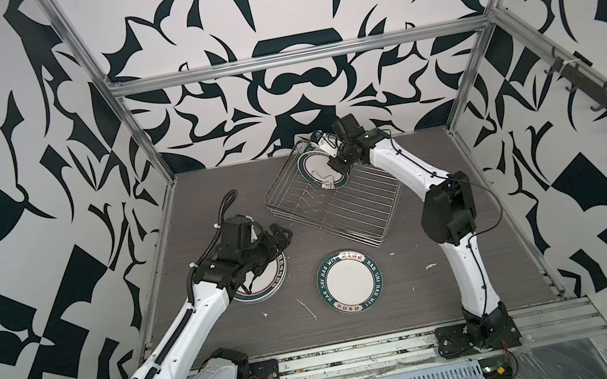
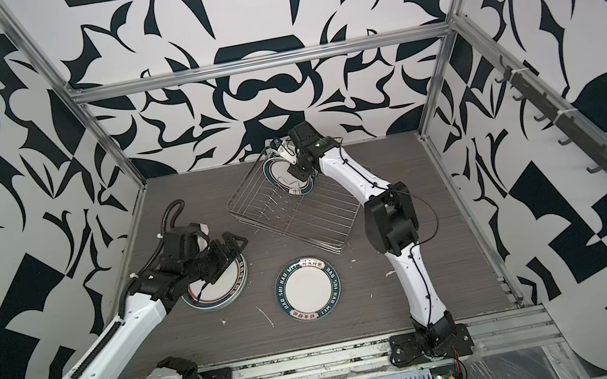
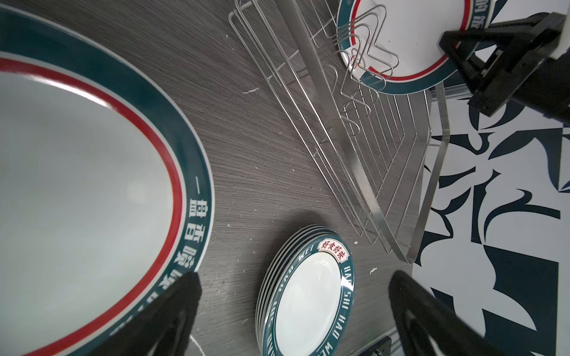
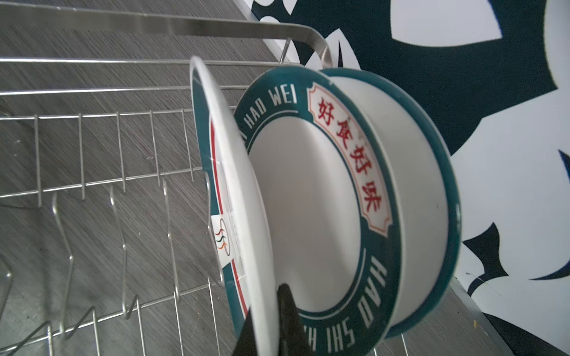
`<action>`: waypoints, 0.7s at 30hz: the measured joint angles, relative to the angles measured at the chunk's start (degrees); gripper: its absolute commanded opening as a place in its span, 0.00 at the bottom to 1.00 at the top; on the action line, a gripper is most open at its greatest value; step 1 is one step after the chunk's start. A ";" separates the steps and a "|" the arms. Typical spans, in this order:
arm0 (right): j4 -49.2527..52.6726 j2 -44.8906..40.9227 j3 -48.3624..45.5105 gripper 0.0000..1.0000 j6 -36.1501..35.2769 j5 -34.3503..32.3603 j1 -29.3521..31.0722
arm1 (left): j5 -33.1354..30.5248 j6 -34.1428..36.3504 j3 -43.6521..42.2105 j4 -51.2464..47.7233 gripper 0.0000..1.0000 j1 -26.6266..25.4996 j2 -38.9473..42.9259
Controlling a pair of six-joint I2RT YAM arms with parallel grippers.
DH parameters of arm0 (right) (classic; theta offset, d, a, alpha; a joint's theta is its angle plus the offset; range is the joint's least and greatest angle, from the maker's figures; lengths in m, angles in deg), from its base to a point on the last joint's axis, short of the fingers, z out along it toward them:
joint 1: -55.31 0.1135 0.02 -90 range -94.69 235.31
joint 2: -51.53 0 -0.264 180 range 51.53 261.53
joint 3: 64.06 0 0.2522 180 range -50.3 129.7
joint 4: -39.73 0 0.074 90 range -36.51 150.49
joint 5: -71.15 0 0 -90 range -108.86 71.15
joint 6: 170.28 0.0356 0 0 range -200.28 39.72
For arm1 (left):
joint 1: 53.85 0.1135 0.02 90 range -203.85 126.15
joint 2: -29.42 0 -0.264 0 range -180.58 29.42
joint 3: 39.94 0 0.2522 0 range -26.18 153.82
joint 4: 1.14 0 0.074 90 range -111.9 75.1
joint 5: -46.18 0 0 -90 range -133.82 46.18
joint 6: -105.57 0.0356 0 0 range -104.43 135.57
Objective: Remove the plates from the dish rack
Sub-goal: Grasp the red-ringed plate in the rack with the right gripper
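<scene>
The dish rack [image 1: 363,205] [image 2: 315,218] lies slanted at the back of the table. In its far corner stand three plates. My right gripper [image 1: 333,163] [image 2: 296,170] [image 4: 267,322] is shut on the rim of the nearest one, a large plate [image 4: 239,185] [image 1: 315,169] [image 3: 410,40] with a teal rim and red ring. Behind it stand a small "HAO WEI" plate [image 4: 308,200] and another plate [image 4: 425,185]. My left gripper [image 1: 280,236] [image 2: 233,245] [image 3: 293,277] hangs open over the edge of a large plate stack [image 1: 268,285] [image 2: 227,292] [image 3: 86,185].
A stack of small teal-rimmed plates [image 1: 350,281] [image 2: 308,289] [image 3: 308,296] sits on the table in front of the rack, between the two arms. Upright divider prongs [image 4: 123,231] stand only in the left part of the rack. The patterned back wall stands right behind the rack's far corner.
</scene>
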State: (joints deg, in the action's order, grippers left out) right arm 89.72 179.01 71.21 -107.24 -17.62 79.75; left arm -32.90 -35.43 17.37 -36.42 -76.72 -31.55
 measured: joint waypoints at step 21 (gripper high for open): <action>-8.70 -20.63 -20.24 0.00 5.29 -3.34 0.07 | 3.50 0.52 0.39 6.78 0.99 0.00 -4.55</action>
State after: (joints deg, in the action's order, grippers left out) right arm 81.02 158.38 50.97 -101.95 -20.96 79.82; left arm -29.40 -34.91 17.76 -29.64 -76.72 -36.09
